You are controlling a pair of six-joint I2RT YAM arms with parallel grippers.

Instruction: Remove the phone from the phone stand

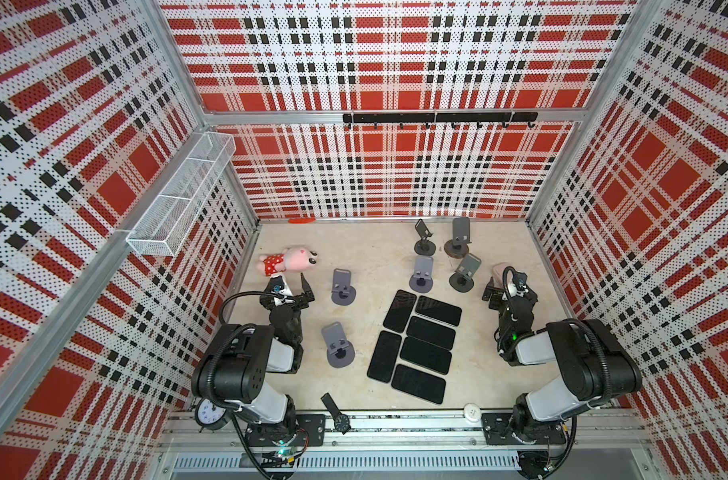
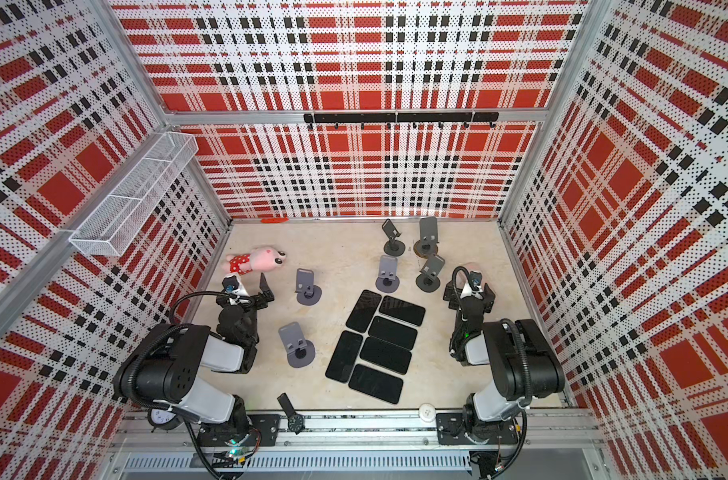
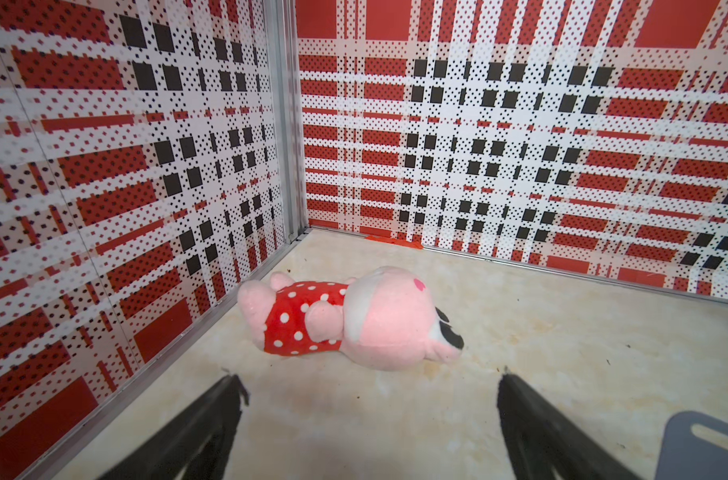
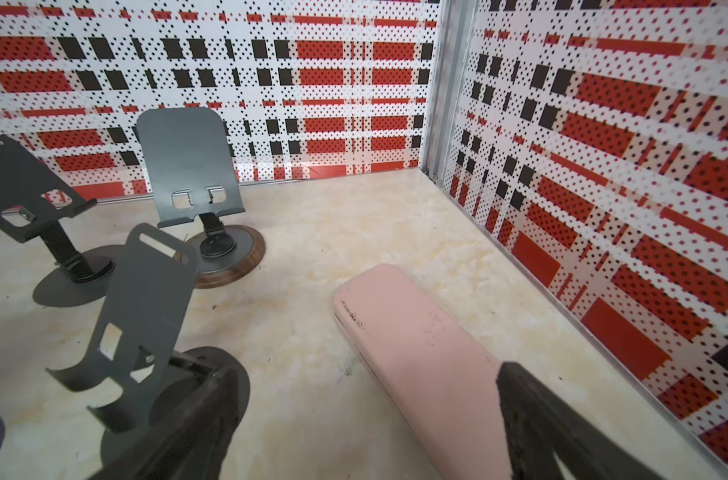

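Note:
Several black phones (image 1: 430, 332) (image 2: 393, 332) lie flat, side by side, on the middle of the table. Several grey phone stands (image 1: 343, 286) (image 2: 297, 345) stand around them; every one I can see is bare. My left gripper (image 1: 289, 287) (image 2: 248, 286) (image 3: 366, 378) is open over bare table at the left, just short of a pink plush toy (image 3: 345, 320). My right gripper (image 1: 504, 284) (image 2: 464, 287) (image 4: 366, 370) is open at the right, above the near end of a pink case (image 4: 416, 340), with a dark stand (image 4: 146, 316) beside one finger. Neither gripper holds anything.
The plush toy (image 1: 289, 259) lies near the left wall. Two dark stands (image 4: 187, 162) sit at the back. A watch (image 1: 337, 413), a clock (image 1: 208, 413) and a white disc (image 1: 472, 412) lie at the front edge. A wire basket (image 1: 179, 195) hangs on the left wall.

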